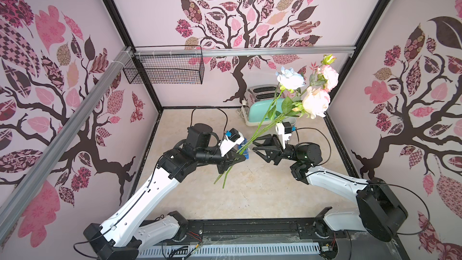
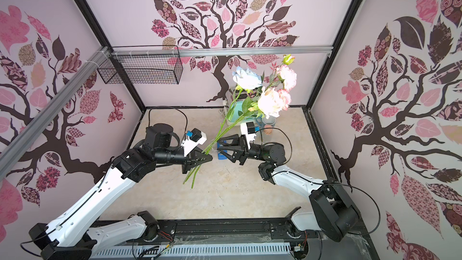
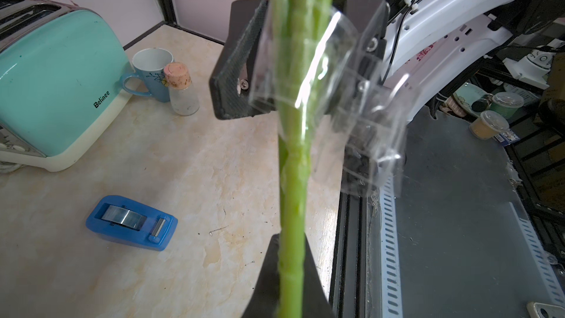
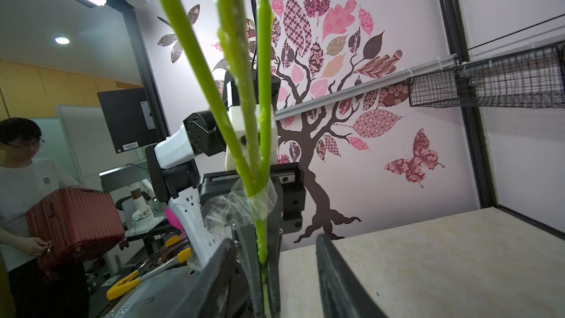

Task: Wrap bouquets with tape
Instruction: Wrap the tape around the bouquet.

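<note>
**While left gripper (image 1: pixel 240 157) clamps, right gripper (image 1: pixel 254 145) gapes**

Tilted above the beige marbled tabletop (image 3: pixel 198 163), the bouquet (image 1: pixel 287 105) of green stems and pink, cream and white roses sits in that closed grip. The open jaws flank its stems, where a clear tape strip (image 3: pixel 330 65) clings. The blue plastic tape dispenser (image 3: pixel 131 223) lies on the tabletop.

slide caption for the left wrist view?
Left gripper shut on bouquet stems, clear tape wrapped around them, open right gripper beyond.
</note>
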`<state>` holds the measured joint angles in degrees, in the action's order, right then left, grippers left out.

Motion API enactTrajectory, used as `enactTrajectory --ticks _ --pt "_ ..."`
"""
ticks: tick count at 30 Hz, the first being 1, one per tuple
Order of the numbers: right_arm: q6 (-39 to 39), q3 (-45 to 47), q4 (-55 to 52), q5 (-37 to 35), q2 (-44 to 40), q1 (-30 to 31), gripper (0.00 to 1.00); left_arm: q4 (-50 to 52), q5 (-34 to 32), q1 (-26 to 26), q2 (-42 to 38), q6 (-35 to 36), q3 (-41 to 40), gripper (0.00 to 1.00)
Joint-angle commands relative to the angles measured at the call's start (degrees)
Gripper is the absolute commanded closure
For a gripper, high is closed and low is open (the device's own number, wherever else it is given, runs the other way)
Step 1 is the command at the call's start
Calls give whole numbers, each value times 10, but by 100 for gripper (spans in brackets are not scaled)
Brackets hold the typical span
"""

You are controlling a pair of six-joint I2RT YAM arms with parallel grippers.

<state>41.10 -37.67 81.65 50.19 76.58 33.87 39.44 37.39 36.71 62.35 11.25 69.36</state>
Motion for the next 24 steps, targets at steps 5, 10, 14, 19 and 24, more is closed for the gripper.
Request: enactTrajectory --ticks 5,10,14,19,24 --pt "4 -35 20 7 14 12 46 -21 1 -2 -1 -3 -10 100" --pt "-2 -42 6 2 20 22 40 -11 -9 -2 4 0 -12 100" --pt "-28 -50 -40 -16 24 38 38 -9 -23 -1 6 0 -13 100" --pt "-36 -59 -86 -68 33 44 37 0 -48 1 7 7 -18 100" --pt "-56 -66 -134 -127 35 57 37 0 -96 12 8 14 -26 100"
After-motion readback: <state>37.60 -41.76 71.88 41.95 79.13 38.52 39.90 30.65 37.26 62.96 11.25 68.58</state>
